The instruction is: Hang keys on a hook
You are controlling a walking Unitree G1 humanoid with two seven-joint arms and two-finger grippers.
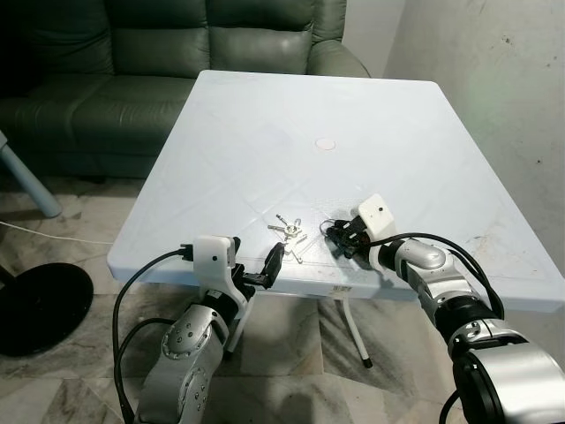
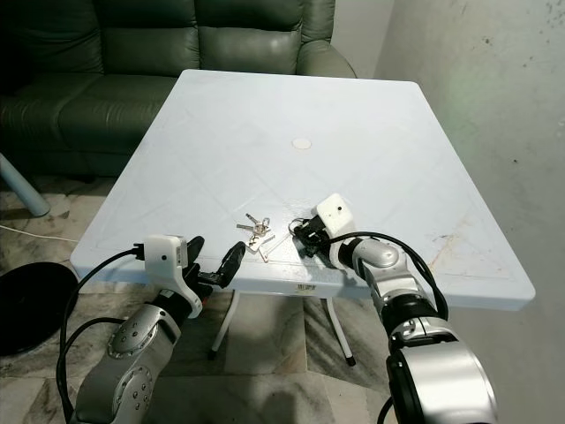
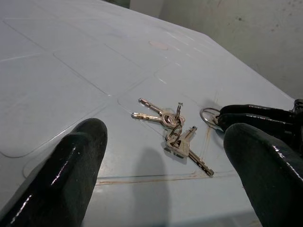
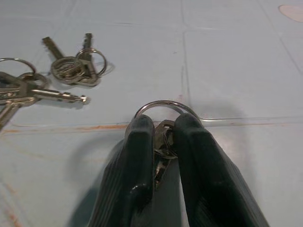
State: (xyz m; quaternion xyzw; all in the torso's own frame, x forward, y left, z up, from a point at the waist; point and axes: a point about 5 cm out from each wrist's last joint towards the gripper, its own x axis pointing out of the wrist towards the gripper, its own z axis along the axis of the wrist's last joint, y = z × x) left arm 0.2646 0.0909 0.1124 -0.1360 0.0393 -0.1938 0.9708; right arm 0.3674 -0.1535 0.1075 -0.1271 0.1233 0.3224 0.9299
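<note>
Before me stands a pale blue-white rectangular plastic table [image 1: 265,132] with a round plug [image 1: 327,142] at its centre. Behind it sits a dark green leather sofa [image 1: 132,62]. To my right rises a stained off-white plaster wall [image 1: 494,79]. Beneath lies a beige marbled tile floor [image 1: 79,212], with a black round base [image 1: 40,305] at my left.

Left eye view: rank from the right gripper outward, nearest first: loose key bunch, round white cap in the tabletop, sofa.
1. Loose key bunch: on the table just to the left of the right gripper, near the front edge.
2. Round white cap: mid-table, farther back.
3. Sofa: behind the table's far edge, farthest.
</note>
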